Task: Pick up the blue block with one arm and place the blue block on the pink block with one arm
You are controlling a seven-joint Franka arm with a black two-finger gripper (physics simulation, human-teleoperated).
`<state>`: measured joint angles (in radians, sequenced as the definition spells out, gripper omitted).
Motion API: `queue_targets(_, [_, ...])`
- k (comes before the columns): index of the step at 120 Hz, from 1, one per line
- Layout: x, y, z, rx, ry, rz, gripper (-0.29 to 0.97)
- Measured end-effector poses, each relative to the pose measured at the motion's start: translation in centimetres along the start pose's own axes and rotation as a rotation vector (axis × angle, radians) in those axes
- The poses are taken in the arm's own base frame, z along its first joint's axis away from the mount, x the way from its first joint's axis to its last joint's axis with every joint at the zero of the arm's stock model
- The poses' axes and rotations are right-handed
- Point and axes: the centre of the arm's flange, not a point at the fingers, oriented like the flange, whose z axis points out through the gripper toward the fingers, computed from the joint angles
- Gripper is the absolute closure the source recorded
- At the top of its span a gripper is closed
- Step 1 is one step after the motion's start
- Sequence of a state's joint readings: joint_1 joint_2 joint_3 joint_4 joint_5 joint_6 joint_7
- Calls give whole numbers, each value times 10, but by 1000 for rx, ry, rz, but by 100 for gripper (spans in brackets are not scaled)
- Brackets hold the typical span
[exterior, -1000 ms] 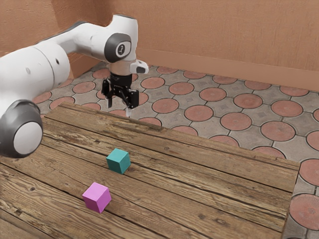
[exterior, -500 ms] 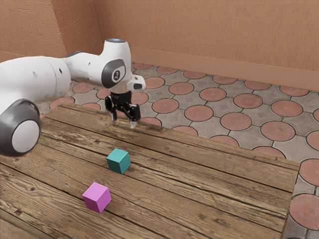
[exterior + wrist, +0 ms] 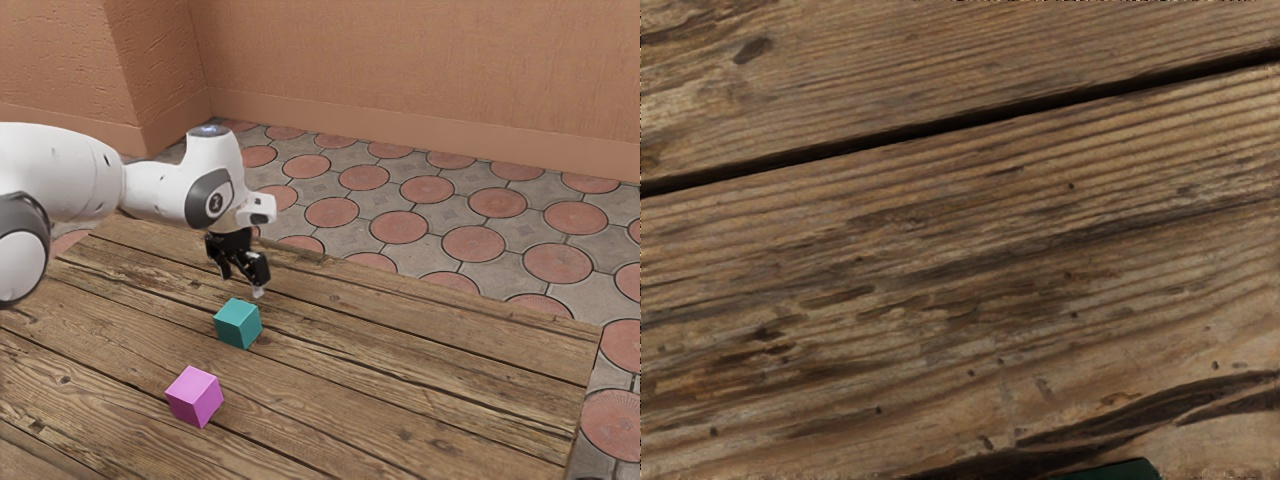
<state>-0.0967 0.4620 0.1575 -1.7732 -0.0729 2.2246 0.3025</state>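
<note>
Lower and closer than a second ago, the black two-finger gripper (image 3: 243, 279) has come down over the weathered wooden plank surface (image 3: 430, 380). Nearest sits the cube-shaped pink block (image 3: 194, 396). Behind it, apart from it, the cube-shaped, teal-tinted blue block (image 3: 237, 323) rests flat and untouched. Just beyond and above that block hangs the gripper, fingers spread and empty, with the round-patterned tiled floor (image 3: 480, 200) farther back. The blue block looks rigid, light and smooth-faced, so a centred pinch across two opposite upright faces seems safest.
</note>
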Motion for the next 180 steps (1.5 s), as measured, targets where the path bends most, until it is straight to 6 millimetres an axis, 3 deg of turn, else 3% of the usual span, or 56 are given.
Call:
queue_targets(10, [-5, 1, -5, -1, 23, 15, 0])
queue_targets(32, [-25, 22, -21, -19, 60, 58, 0])
queue_targets(70, [-51, 30, -3, -40, 11, 1, 0])
queue_targets(106, [-50, 29, 28, -44, -48, -48, 0])
queue_targets(138, [-30, 23, 36, -38, -113, -62, 0])
queue_targets(180, [-34, 25, 46, -57, -227, -76, 0])
